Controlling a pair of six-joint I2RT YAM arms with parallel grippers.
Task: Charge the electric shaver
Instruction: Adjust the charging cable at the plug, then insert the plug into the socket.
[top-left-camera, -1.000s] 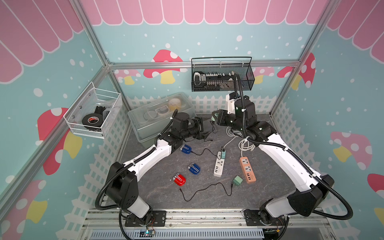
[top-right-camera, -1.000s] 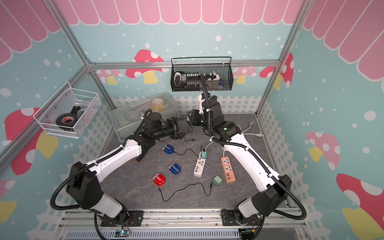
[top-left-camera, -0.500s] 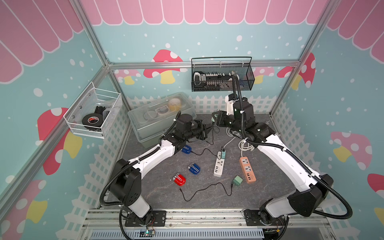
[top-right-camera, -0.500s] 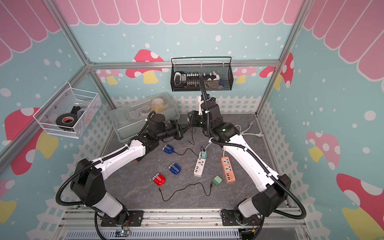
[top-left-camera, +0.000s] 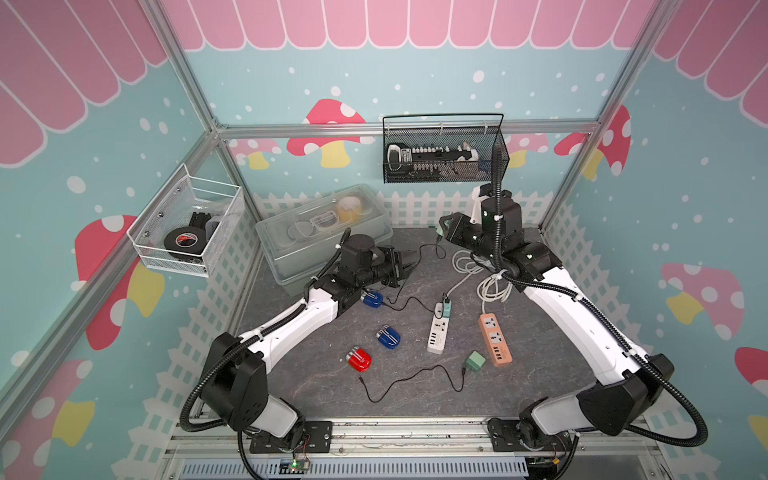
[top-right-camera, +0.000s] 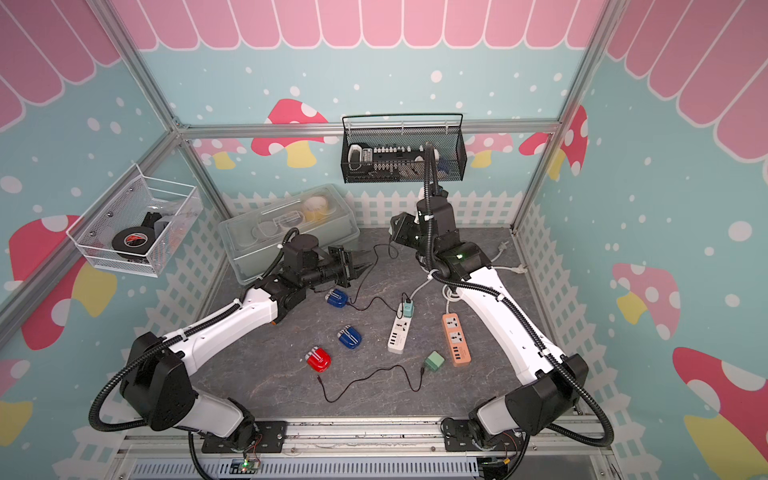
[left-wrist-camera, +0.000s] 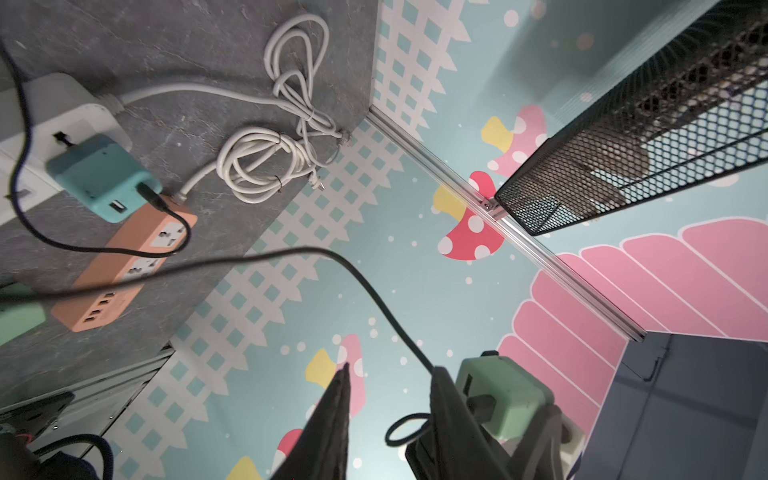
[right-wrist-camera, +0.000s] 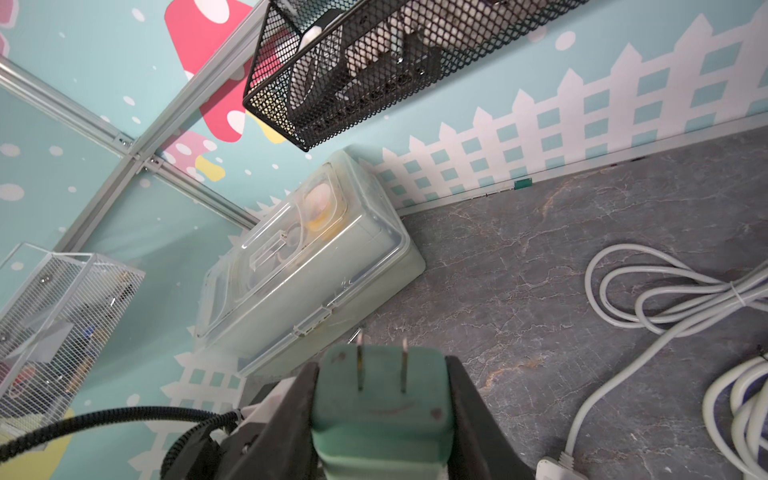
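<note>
My right gripper (right-wrist-camera: 381, 365) is shut on a green charger adapter (right-wrist-camera: 381, 399), its two prongs pointing outward, raised above the back of the table (top-left-camera: 540, 374). My left gripper (left-wrist-camera: 392, 370) stands open just beside the adapter (left-wrist-camera: 505, 395), with nothing between its fingers. A thin black cable (left-wrist-camera: 374, 291) runs past one fingertip to a dark plug at the adapter's side. In both top views a blue shaver (top-left-camera: 372, 299) (top-right-camera: 336, 298) lies under the left wrist with a black cable at it. A second blue shaver (top-left-camera: 388, 337) and a red shaver (top-left-camera: 359, 360) lie nearer the front.
A white power strip (top-left-camera: 438, 332) carries a teal adapter (top-left-camera: 445, 308). An orange strip (top-left-camera: 494, 338) lies to its right, with coiled white cords (top-left-camera: 492, 286) behind it. A loose green adapter (top-left-camera: 475, 360) trails a black cable. A clear lidded box (top-left-camera: 324, 232) and a black mesh basket (top-left-camera: 444, 153) stand at the back.
My left gripper is a little farther from the held adapter; its jaws shut, then reopened partway. The right arm has moved a little to the right, still gripping the adapter.
</note>
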